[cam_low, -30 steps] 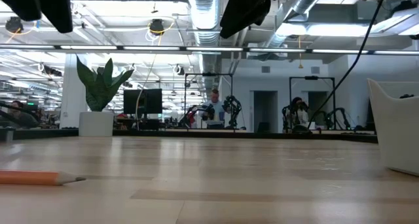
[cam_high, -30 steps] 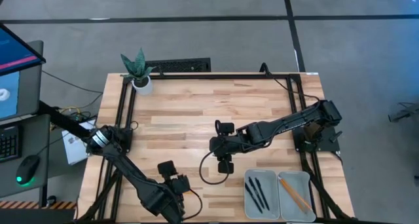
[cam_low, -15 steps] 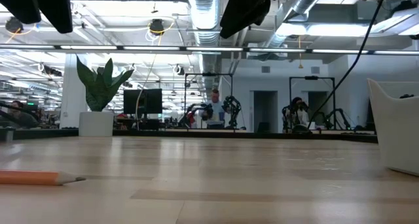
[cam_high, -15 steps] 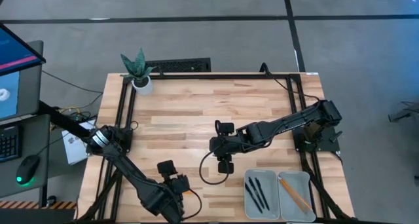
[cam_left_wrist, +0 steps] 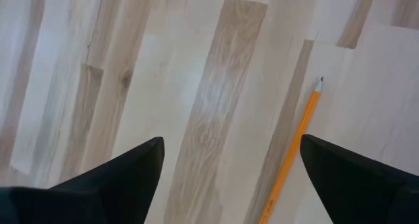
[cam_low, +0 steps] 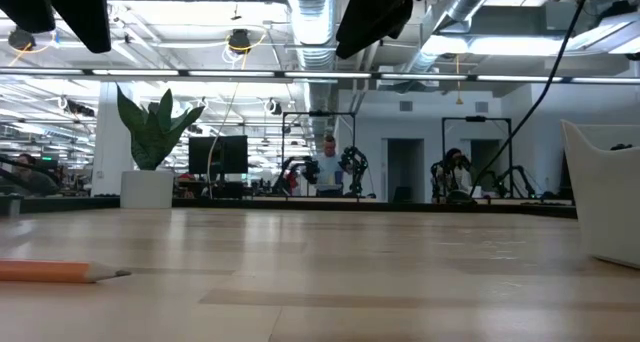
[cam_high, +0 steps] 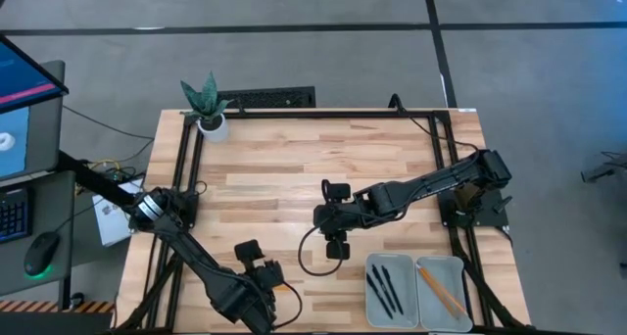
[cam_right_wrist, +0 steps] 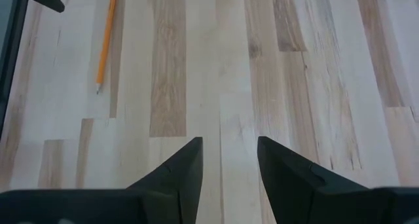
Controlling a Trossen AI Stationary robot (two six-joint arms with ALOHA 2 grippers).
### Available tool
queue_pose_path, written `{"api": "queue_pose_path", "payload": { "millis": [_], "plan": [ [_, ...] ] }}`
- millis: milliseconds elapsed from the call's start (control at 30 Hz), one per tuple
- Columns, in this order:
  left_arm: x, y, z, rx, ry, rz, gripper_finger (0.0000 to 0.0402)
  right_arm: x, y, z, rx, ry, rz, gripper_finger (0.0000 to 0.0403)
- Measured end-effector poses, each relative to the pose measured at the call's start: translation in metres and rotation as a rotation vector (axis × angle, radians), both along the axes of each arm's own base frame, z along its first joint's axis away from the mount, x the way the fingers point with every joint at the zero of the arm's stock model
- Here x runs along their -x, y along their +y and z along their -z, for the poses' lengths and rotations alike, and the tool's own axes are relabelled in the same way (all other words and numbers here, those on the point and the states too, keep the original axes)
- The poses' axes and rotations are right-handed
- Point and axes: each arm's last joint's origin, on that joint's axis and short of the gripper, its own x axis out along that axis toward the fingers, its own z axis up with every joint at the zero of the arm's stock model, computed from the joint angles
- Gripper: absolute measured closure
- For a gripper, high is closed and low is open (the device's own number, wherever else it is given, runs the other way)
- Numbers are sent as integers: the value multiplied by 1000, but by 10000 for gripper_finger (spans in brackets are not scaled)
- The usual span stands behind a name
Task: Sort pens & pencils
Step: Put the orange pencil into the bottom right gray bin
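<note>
One orange pencil lies flat on the wooden table, also in the right wrist view and at the low view's left. My left gripper hovers open above it near the table's front, left of middle; the pencil lies just inside one finger, untouched. My right gripper hangs open over bare wood at mid-table, nothing between its fingers. Three black pens lie in the left grey tray. Another orange pencil lies in the right tray.
A potted plant stands at the far left corner. The two trays sit side by side at the front right; the near tray's wall shows at the low view's right. Bare wood stretches across the table's middle and back.
</note>
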Motion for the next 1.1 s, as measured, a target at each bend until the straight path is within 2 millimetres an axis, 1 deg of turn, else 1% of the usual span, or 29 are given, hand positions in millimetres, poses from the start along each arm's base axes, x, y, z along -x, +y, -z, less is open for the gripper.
{"api": "queue_pose_path", "payload": {
  "millis": [133,267,433,533,633,767,833,900,1033,1100],
  "plan": [
    [2,1,0,5,36,1,47,0,0,0,0,0,0,236],
    [4,2,0,22,26,-95,46,0,0,0,0,0,0,234],
    [6,2,1,50,57,-130,46,0,0,0,1,0,-1,236],
    [7,1,1,83,113,-108,46,0,0,0,8,0,-11,236],
    [8,0,2,104,168,-45,46,0,0,0,10,0,-15,235],
    [11,-3,3,85,185,28,46,0,0,0,11,-1,-17,234],
    [11,-4,7,80,187,53,46,0,0,0,13,-3,-20,235],
    [13,-5,16,95,210,72,46,-1,0,0,12,-9,-21,236],
    [17,-10,35,142,208,79,46,-1,0,-1,11,-10,-21,236],
    [20,-10,39,137,216,68,46,-1,1,-1,11,-11,-22,234]
  ]
}}
